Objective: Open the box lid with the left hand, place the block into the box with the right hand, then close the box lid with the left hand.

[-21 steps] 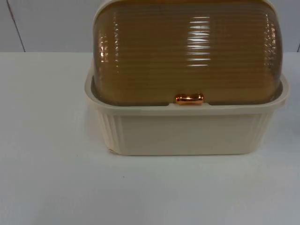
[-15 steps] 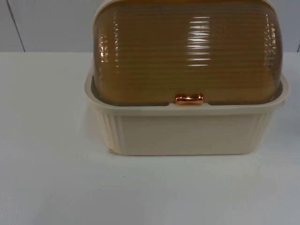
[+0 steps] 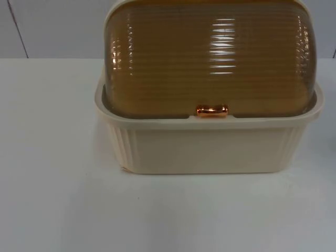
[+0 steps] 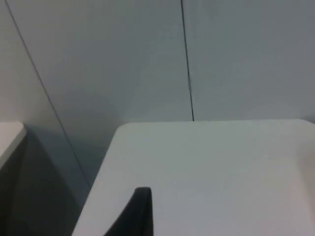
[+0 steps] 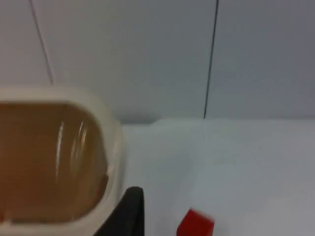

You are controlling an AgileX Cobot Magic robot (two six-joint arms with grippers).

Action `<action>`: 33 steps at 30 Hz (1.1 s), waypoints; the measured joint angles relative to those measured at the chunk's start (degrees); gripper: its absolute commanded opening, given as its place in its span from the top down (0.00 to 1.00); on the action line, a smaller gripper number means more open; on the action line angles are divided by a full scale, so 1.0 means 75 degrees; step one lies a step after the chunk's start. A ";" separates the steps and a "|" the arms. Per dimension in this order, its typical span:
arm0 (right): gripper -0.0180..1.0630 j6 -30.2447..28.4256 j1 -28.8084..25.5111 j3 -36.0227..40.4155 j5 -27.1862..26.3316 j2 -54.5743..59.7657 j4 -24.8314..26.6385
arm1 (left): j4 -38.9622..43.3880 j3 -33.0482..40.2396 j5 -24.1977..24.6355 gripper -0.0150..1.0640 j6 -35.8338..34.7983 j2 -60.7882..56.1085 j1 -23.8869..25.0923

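Meanwhile the closed box (image 3: 207, 142) sits beside the right gripper (image 5: 129, 216), the red block (image 5: 195, 224) near it; neither gripper's opening can be told.

Looking along your left gripper (image 4: 135, 216), you see one black fingertip (image 4: 140, 206) standing over the white table top (image 4: 211, 172), close to that table's side edge. The table runs back to the grey partition wall (image 4: 123, 59), where a thin dark seam (image 4: 187, 59) comes straight down to the table's far edge. Beside the table, past its edge, lies a shadowed gap.
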 measured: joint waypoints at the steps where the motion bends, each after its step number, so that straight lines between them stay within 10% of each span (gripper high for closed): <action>1: 0.01 0.0186 0.0000 -0.0187 -0.0305 0.0228 -0.0257 | -0.0054 -0.0164 -0.0072 0.01 0.0000 0.0276 0.0000; 15: 0.01 0.1670 0.0000 -0.0707 -0.1279 0.2789 -0.1963 | -0.0309 -0.1049 -0.1519 0.01 0.0000 0.2332 0.0000; 33: 0.01 -0.0633 -0.0255 -0.0707 -0.2584 0.5192 0.1279 | -0.0438 -0.1049 -0.1600 0.01 0.0000 0.3291 -0.0012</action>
